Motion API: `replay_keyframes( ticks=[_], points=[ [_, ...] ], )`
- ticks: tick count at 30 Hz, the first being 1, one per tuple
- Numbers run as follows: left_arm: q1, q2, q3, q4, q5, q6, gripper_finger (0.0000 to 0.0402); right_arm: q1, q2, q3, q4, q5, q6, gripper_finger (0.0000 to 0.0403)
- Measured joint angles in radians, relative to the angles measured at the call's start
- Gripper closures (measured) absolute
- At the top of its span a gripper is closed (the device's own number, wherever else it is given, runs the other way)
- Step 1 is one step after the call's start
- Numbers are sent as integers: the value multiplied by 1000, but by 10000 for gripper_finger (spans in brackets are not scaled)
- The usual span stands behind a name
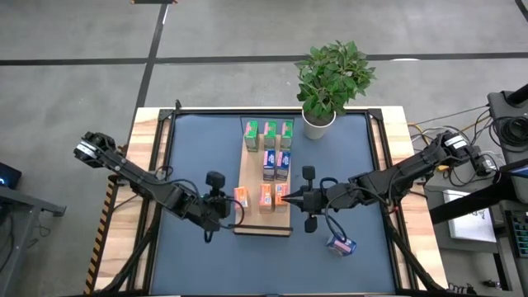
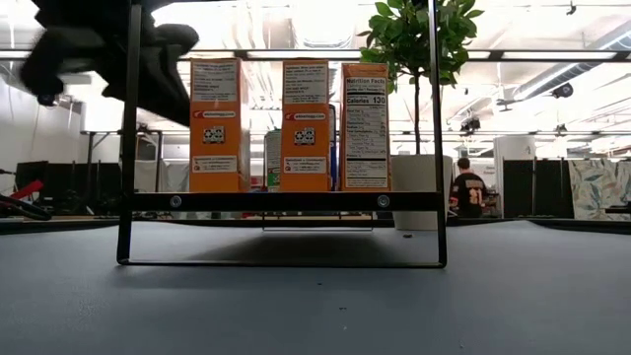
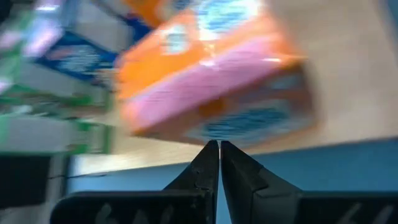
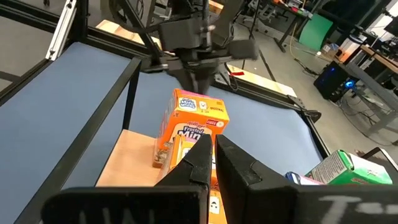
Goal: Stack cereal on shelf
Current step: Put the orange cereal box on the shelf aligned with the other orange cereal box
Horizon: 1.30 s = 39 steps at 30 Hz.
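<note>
On shelf (image 1: 252, 186), orange cereal boxes (image 1: 264, 195) between left claw (image 1: 228, 200) and right claw (image 1: 290, 199), both pressed together, empty.

text: "Nutrition Facts", "Calories 130" | on: orange cereal box (image 2: 365, 126) side panel

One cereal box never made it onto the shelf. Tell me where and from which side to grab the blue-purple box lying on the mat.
Grip the blue-purple box across its narrow sides, coming straight down from above: it lies flat and apart from the shelf, nothing crowding it. The right gripper is nearest.
</note>
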Motion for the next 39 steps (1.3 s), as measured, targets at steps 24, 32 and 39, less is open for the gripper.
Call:
replay_keyframes(
  ticks=[24,32,39],
  points=[
    [58,7,0,93,139,45,401,0,0,0,-3,1,-9,392],
    [57,9,0,85,268,-18,401,0,0,0,-4,1,-10,392],
    [57,30,0,164,269,21,401,0,0,0,-3,1,-10,392]
  ],
)
